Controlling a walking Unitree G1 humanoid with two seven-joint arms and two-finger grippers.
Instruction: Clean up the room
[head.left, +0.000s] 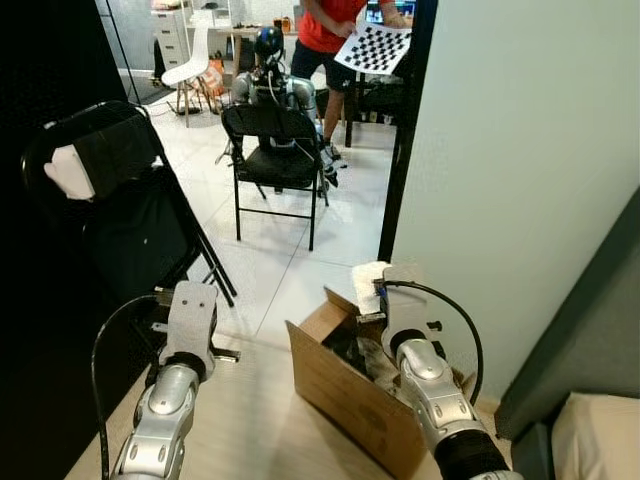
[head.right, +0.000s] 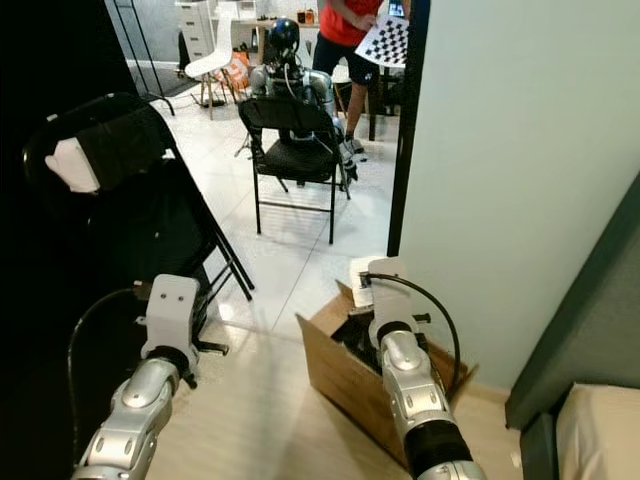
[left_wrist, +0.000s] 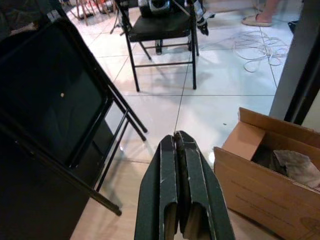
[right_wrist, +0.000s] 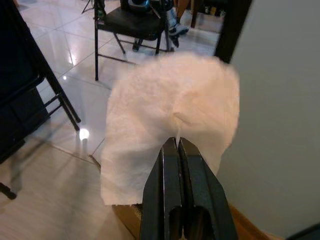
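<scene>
Wall (head.left: 520, 150) fills the robot's right side, dark doorway edge beside it, tiled floor (head.left: 290, 260) running to the room beyond. Big black folding chair (head.left: 130, 220) leans folded on the left with a white patch near its top; head views show that patch, left wrist view gives just the dark panel and legs. Further back a second black chair (head.left: 275, 160) carries another humanoid robot (head.left: 270, 70), and a person (head.left: 335, 30) in a red top stands behind holding a checkerboard sheet (head.left: 375, 48). Left wrist view adds a loose white cable (left_wrist: 255, 45) on the tiles past that chair. Open cardboard box (head.left: 340, 385) sits on the floor close to the wall, dark stuff and crumpled paper inside per the left wrist view. Right gripper (right_wrist: 178, 145) is up over the box, fingers pinched tight on a white paper towel (right_wrist: 170, 125); right wrist view shows the sheet hanging spread beyond the fingertips, head views show it as a small white wad above the box's far edge. Left gripper (left_wrist: 176, 142) is fully closed, nothing held, out over the floor between folded chair and box.
</scene>
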